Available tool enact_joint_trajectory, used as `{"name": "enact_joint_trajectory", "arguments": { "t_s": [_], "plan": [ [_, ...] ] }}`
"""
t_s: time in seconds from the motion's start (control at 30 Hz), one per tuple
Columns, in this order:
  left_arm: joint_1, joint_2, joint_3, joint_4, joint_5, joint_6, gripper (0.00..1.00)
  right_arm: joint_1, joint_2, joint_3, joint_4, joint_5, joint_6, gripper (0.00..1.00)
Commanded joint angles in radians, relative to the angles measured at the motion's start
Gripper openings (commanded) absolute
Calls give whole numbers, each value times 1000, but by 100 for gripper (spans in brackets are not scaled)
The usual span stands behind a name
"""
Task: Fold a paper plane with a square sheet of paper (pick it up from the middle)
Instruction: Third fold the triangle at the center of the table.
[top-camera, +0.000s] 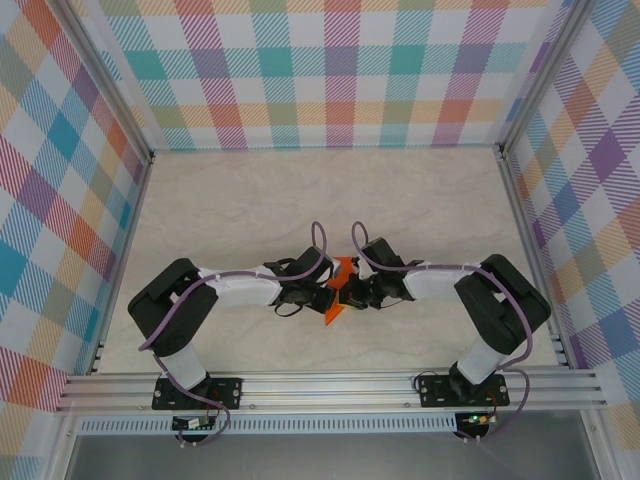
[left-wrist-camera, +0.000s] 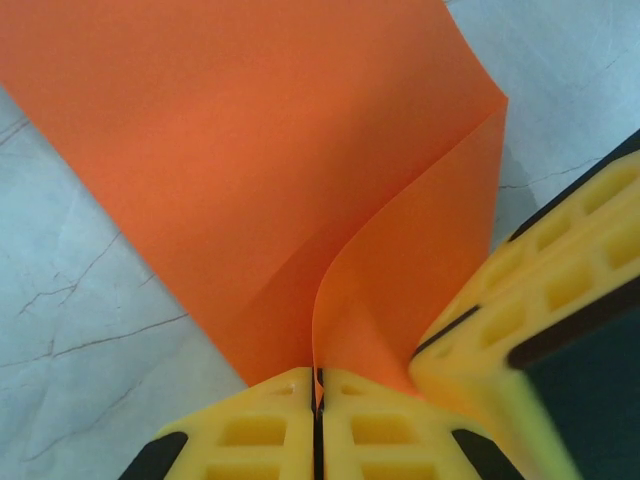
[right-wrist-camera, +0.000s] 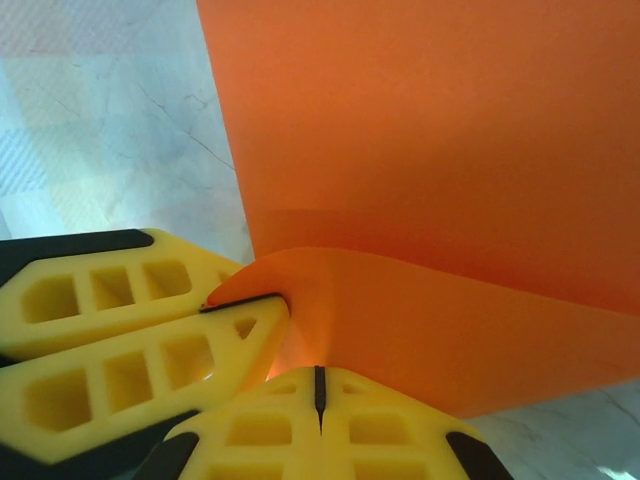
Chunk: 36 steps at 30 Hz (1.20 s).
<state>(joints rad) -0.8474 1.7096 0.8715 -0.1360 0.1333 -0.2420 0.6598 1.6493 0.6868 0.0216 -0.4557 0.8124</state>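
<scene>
The square sheet of paper (top-camera: 335, 311) is bright orange and sits at mid-table between both grippers, partly folded with one flap curling up (left-wrist-camera: 400, 270). My left gripper (left-wrist-camera: 320, 380) is shut on the paper's edge, and a sliver of orange shows in its seam. In the right wrist view its fingers (right-wrist-camera: 130, 330) pinch the flap's corner from the left. My right gripper (right-wrist-camera: 320, 385) is shut, its tips pressed against the curved flap (right-wrist-camera: 450, 330), with no paper visible between them. In the left wrist view its fingers (left-wrist-camera: 540, 290) come in from the right, beside the flap.
The pale marble tabletop (top-camera: 300, 200) lies open behind the grippers. Aluminium rails (top-camera: 330, 385) run along the near edge, with checked walls on three sides. The two arms (top-camera: 240, 285) (top-camera: 450, 280) reach inward and nearly touch.
</scene>
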Motion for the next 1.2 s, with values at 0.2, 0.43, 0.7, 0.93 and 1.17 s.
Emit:
{"name": "enact_joint_trajectory", "arguments": {
  "t_s": [0.2, 0.43, 0.7, 0.93, 1.17],
  "plan": [
    [9, -19, -32, -84, -7, 9, 8, 7, 58, -37, -30, 85, 9, 0],
    [8, -19, -34, -83, -6, 9, 8, 8, -33, -76, 42, 17, 22, 0],
    [10, -19, -37, -80, -4, 11, 8, 30, -102, -114, 118, -19, 63, 0],
    [9, -18, -37, -76, 3, 9, 8, 79, -38, -94, 165, 9, 90, 0],
    [8, -18, -36, -77, 6, 13, 8, 92, 30, -85, 94, 41, 79, 0]
  ]
}}
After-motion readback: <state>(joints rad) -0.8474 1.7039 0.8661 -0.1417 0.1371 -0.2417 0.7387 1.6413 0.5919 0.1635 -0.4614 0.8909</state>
